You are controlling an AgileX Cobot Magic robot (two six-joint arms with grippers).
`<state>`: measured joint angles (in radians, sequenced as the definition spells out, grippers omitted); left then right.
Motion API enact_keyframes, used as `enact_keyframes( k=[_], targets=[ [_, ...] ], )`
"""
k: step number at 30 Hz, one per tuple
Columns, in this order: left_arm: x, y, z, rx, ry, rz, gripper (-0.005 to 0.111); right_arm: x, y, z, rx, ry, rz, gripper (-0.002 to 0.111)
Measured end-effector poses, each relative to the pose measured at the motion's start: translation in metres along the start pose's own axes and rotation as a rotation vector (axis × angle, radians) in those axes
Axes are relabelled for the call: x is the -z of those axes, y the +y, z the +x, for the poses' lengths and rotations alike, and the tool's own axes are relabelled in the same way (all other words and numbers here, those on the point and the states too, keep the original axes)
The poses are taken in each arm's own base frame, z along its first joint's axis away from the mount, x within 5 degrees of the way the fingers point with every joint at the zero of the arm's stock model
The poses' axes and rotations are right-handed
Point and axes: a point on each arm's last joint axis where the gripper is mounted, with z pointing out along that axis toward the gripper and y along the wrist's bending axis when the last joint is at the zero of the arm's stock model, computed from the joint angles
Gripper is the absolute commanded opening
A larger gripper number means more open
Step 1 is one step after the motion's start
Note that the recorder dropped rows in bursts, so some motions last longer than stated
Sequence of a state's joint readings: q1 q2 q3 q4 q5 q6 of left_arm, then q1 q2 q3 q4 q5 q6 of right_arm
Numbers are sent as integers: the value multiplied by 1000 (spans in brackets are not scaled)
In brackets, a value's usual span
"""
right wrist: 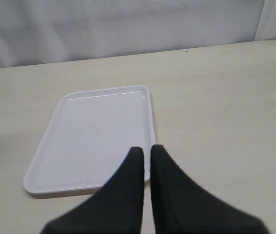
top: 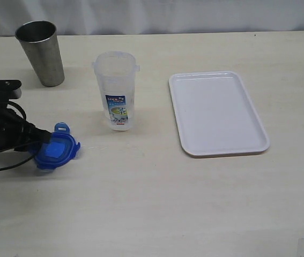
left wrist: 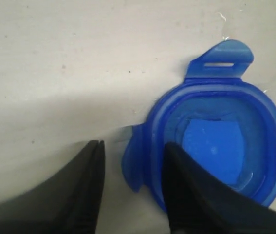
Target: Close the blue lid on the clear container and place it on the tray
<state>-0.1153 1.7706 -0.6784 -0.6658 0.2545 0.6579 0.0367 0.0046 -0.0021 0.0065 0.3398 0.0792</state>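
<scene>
The blue lid (top: 58, 150) lies flat on the table at the left, hollow side up (left wrist: 225, 141). My left gripper (top: 43, 138) reaches it from the left, low over the table, and is open (left wrist: 134, 145). One finger is over the lid's inside and the other stands outside, clear of the side flap, so the rim and flap lie in the gap. The clear container (top: 117, 91) stands upright and uncovered at the middle. The white tray (top: 216, 112) lies to its right. My right gripper (right wrist: 146, 148) is shut on nothing, short of the tray.
A tapered steel cup (top: 40, 52) stands at the back left, behind the left arm. A black cable trails from the left arm toward the table's left edge. A white curtain backs the table.
</scene>
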Motion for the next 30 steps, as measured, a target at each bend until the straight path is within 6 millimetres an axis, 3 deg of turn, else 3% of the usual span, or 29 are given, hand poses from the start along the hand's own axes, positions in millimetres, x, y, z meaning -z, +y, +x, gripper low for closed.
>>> enact_keyframes(
  k=[13,30],
  targets=[
    [0,0,0,2,-2,-2,2,0,0,0,0,0,0,5],
    [7,-3,-1,-3,-1,21,3,0,0,0,0,0,0,5]
  ],
)
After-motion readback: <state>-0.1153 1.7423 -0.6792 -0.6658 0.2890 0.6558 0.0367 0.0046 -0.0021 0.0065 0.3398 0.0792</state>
